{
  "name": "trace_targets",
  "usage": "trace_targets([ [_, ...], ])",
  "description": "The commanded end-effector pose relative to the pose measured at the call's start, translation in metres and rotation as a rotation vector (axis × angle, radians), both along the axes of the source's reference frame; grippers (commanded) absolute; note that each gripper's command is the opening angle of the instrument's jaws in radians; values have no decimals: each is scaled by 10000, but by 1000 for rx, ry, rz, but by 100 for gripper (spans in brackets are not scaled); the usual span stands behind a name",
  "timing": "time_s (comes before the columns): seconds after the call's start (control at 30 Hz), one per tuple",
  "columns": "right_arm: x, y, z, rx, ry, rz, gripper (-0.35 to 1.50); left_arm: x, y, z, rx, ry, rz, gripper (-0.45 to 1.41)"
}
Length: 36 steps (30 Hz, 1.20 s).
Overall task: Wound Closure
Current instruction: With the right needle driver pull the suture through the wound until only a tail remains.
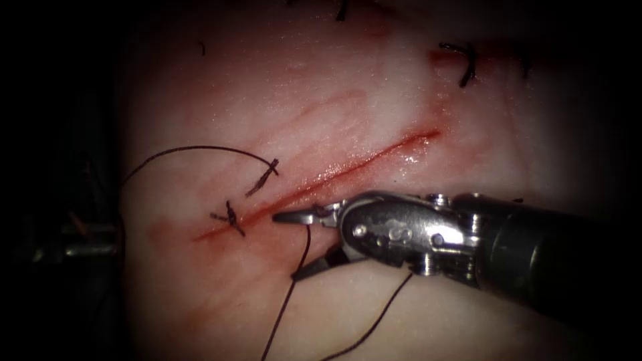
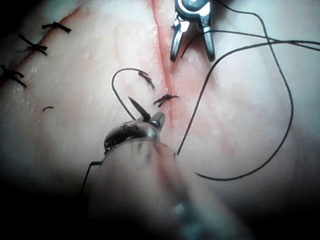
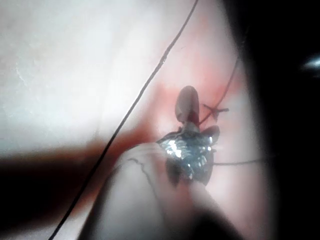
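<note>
We see R tool (image 1: 293, 244) gaping, thread (image 1: 284, 307) btwn its jaws; L tool (image 2: 150, 121) clamps thread. Risk: R closing could sever it.

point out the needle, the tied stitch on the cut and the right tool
needle (image 2: 120, 102): left wrist view, mid-curve.
tied stitch (image 1: 233, 218): endoscope view, on its knot.
right tool (image 1: 301, 242): endoscope view, between its open jaw tips.

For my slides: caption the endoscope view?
Right silver end effector, open, straddles dark thread right of the red cut in pale tissue.
</note>
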<state>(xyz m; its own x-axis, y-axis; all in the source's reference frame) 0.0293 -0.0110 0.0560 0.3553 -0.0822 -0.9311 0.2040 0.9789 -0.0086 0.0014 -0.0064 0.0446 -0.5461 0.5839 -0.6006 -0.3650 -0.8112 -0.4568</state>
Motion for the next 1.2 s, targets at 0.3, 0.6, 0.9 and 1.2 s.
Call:
trace_targets([
  [0.3,-3,9,12,50,2,-72,-35,-5,4,4,-7,0,2,-27],
  [0.6,-20,20,8,28,-58,-19,-35,-7,3,3,-5,-1,3,-30],
  [0.9,-11,-6,-12,34,-76,-72,-35,-7,3,3,-5,0,2,-34],
  [1.2,-17,-46,-46,96,-42,-154,-35,-7,3,3,-3,-2,4,-35],
])
